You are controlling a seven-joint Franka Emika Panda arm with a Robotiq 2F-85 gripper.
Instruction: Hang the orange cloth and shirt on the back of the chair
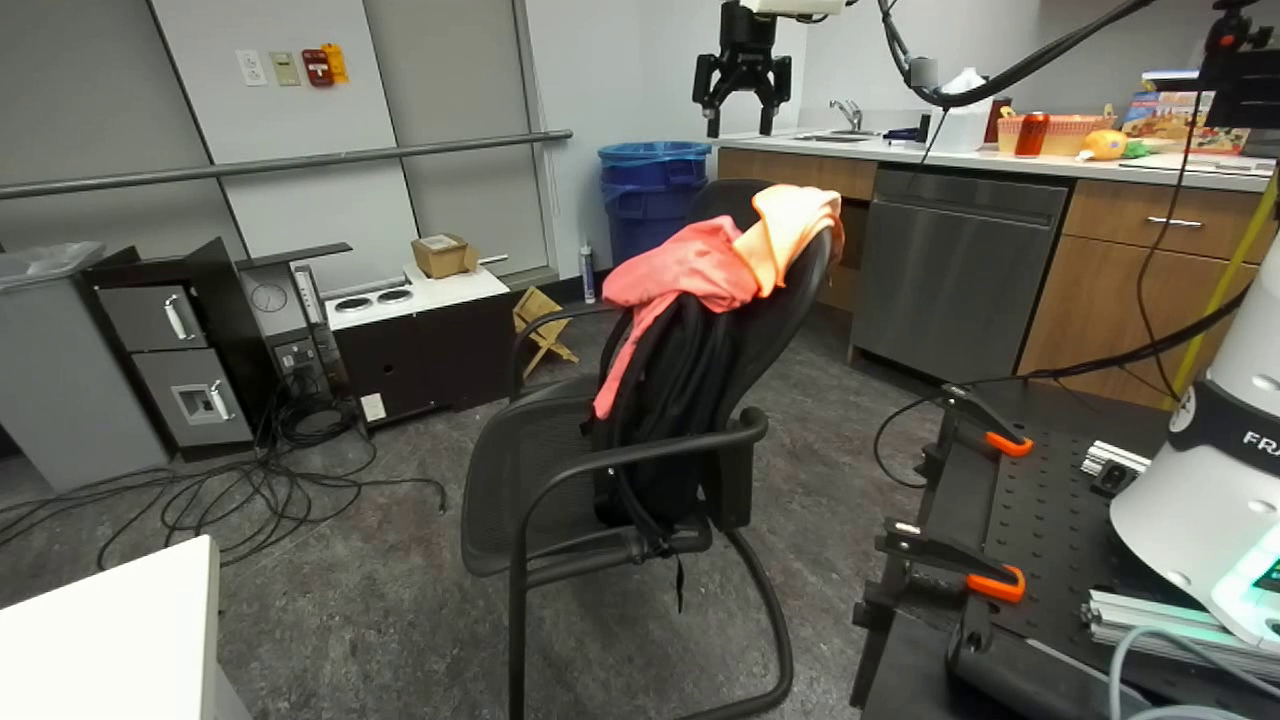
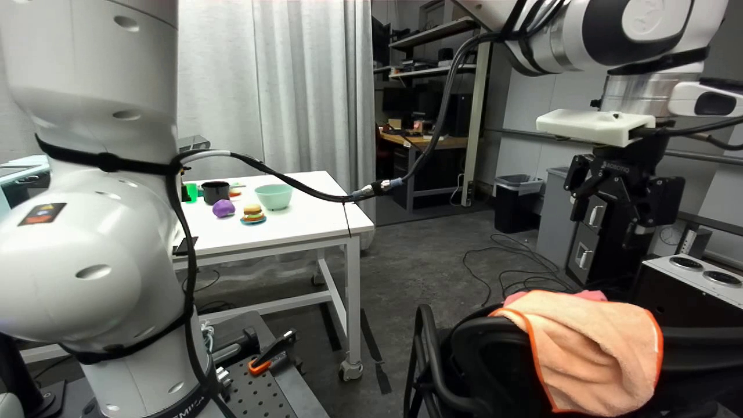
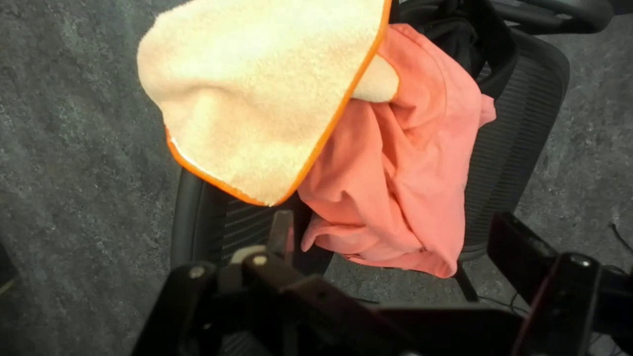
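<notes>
Holds the gripper (image 1: 740, 128), spread wide and gripping nothing, above the chair (image 1: 520, 475) — clear of the cloth (image 2: 598, 354), draped over the top of the back (image 1: 785, 315), and of the shirt (image 3: 415, 163), hanging partly beneath the cloth and down the front.

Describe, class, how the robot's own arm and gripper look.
The arm is mostly white and rounded, with black straps, a black cable and a black-and-orange label. A dark band shows the letters FRA. The gripper is black, angular and two-fingered, marked ROBOTIQ, with a white housing above it.
</notes>
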